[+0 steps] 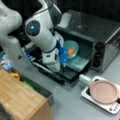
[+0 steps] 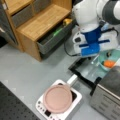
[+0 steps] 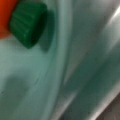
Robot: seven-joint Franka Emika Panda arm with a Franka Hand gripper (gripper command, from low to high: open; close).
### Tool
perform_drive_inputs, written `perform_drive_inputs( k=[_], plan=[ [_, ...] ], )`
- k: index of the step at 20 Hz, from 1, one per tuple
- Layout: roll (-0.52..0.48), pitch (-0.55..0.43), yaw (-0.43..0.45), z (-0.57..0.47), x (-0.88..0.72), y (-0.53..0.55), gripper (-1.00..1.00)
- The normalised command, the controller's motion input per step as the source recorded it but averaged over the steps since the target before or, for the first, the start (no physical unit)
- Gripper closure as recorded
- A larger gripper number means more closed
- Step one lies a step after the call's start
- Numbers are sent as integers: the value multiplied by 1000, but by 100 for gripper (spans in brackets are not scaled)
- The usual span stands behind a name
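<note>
A round teal bowl of smooth plastic is being carried on the lowered glass door of a silver metal toaster oven, at the mouth of the oven. An orange carrot-shaped toy is being held inside the bowl; in the wrist view its ribbed green top is being shown lying against the bowl's inner wall, with the orange body just at the view's upper left. In a front view the same bowl and orange toy are being seen at the right edge.

The tool, fitted with blue parts, is being kept low over the glass door, just beside the bowl's rim on a front view's left. Whether it is released or clenched cannot be told, and nothing is being seen gripped in it.

A round pink pan with a pale handle is being carried on a white square cooker with dark buttons on the grey counter. An open grey drawer of a wooden cabinet is being filled with small yellow and green items. No writing is being made out anywhere.
</note>
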Motion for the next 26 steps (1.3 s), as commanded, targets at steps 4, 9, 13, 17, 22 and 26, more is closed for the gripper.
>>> perform_drive_inputs(
  k=[4,9,13,17,22,26],
  plan=[
    [-289,-164,-130,-25,-202,176,-100],
    [-283,-167,-79,-22,-190,127,-100],
    [-255,-144,-37,6,-152,92,-100],
    [-249,-129,-9,-6,-107,71,-100],
    [-227,-98,-8,28,-81,82,100],
    [-220,-73,0,43,-70,88,100]
  ],
)
